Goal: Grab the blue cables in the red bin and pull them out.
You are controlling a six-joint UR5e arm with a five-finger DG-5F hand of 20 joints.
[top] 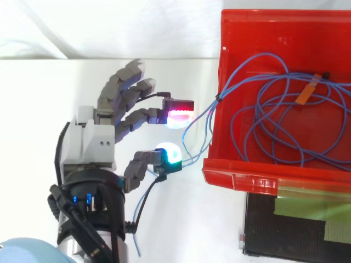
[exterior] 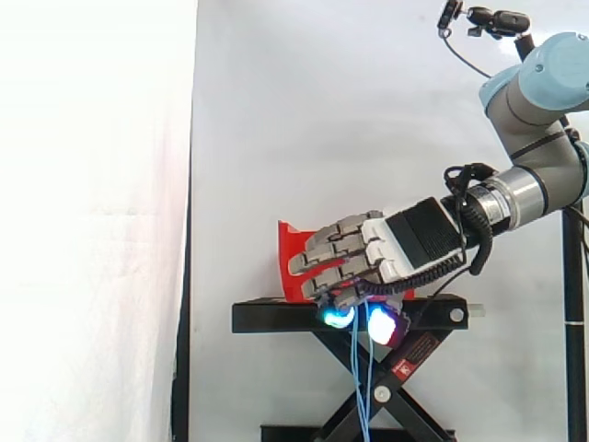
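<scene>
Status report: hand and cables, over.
Hand pinching cables. Strands out over bin rim, coil mostly inside. No obstruction seen.

Robotics lab or test cell. White curtain (exterior: 368, 138) hangs at the left of the frame. Black scissor-lift stand (exterior: 276, 318) at lower centre carries a red bin (top: 258, 24). Industrial robot arm (exterior: 543, 92) enters upper right, beside a black pole (exterior: 575, 304).
</scene>
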